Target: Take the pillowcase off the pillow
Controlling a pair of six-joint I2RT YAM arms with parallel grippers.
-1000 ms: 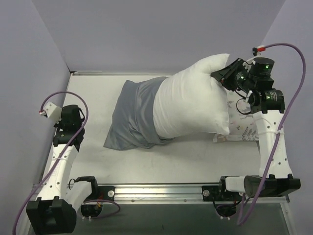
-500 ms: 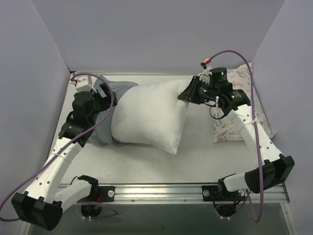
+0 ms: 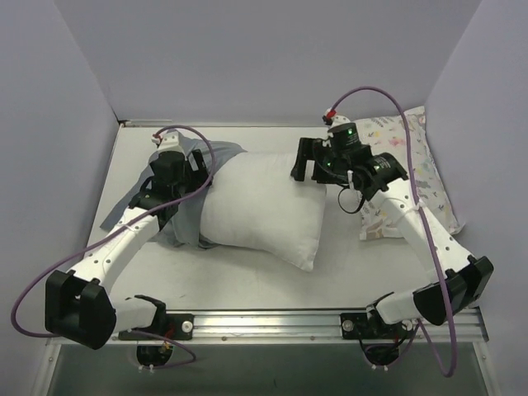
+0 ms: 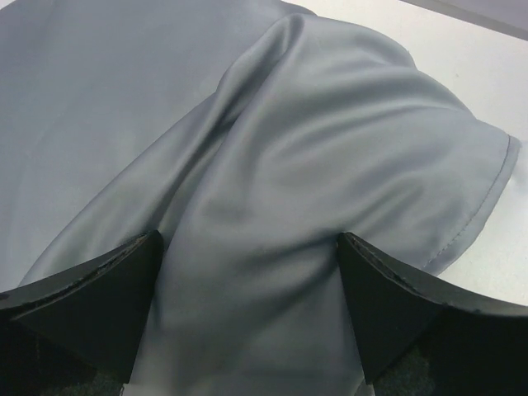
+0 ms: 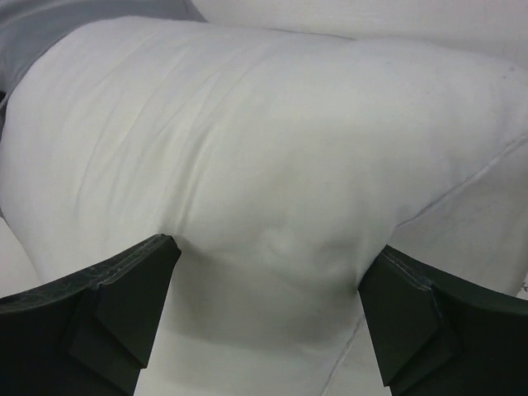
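Stripping is mostly done, I judge: the plump, matte white pillow (image 3: 260, 210) lies mid-tabletop (image 3: 247, 280), only its left end inside the slick grey pillowcase (image 4: 289, 165). My left tool (image 4: 247, 264) gapes wide over satiny folds, and my right tool (image 5: 268, 272) stands wide astride a soft pillow corner (neither grips anything). Next: pinch both, pull apart.

No text, label, brand, number or sign can be read anywhere in these views.

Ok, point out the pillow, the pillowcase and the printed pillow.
pillow (image 3: 264, 210), top view, middle of its bare white face.
pillowcase (image 4: 289, 165), left wrist view, central grey fold.
printed pillow (image 3: 427, 169), top view, its patterned top.
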